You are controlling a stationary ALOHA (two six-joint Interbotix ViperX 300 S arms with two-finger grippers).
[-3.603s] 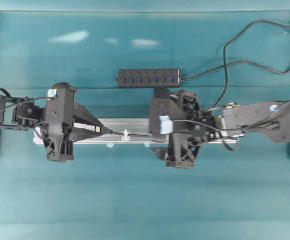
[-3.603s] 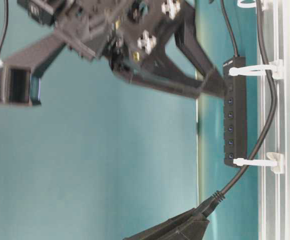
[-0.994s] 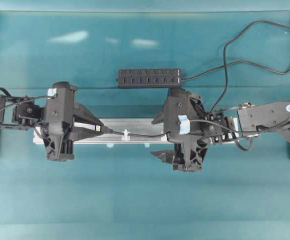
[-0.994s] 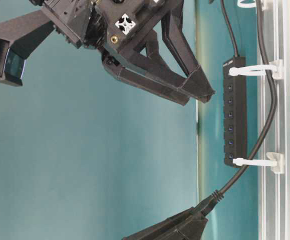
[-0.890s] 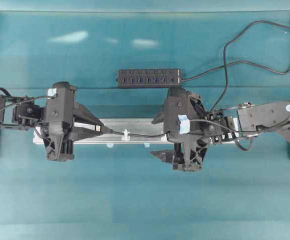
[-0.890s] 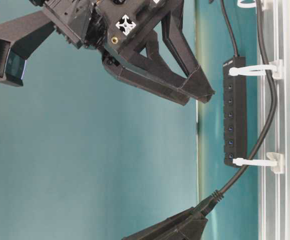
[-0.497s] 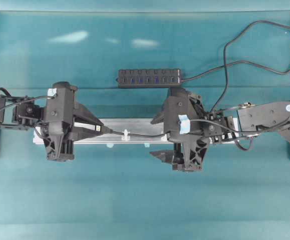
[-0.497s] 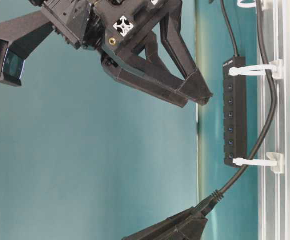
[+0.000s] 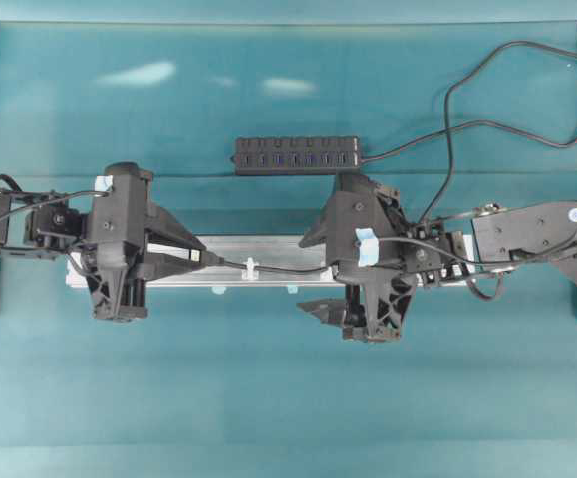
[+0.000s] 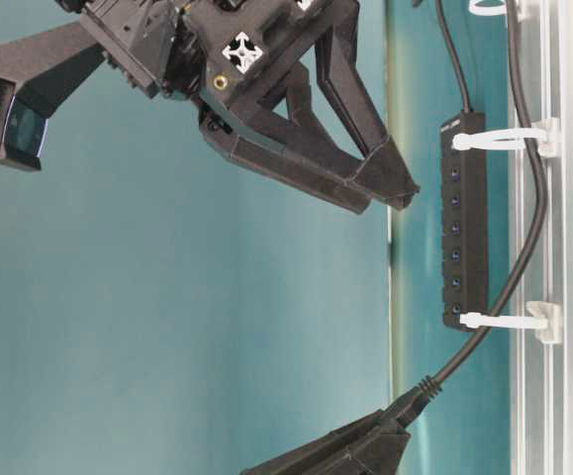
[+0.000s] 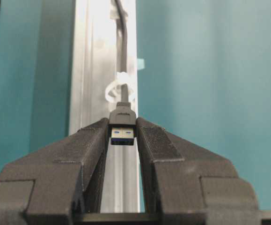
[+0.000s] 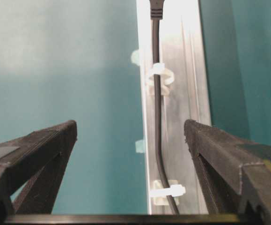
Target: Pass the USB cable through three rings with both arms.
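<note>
My left gripper (image 9: 206,260) is shut on the black USB plug (image 11: 122,123) over the left part of the silver rail (image 9: 268,247). The cable (image 9: 283,269) runs right from the plug through a whitish ring (image 9: 251,269). In the right wrist view the cable (image 12: 157,108) passes through two rings (image 12: 159,75) (image 12: 167,191). The table-level view shows three rings (image 10: 504,321) (image 10: 504,139) (image 10: 489,8) with the cable (image 10: 535,223) in them. My right gripper (image 9: 304,273) is open and empty, raised above the rail with its jaws either side of the cable (image 10: 390,196).
A black multi-port hub (image 9: 296,155) lies behind the rail, its own cord looping to the back right (image 9: 487,124). Small pale blue tape tabs (image 12: 140,146) sit along the rail's edge. Teal table surface surrounds the rail.
Since 3.6 s ago my right gripper has opened, let go of the cable and drawn back to the right. Over the last second it barely shifted. My left gripper has held still.
</note>
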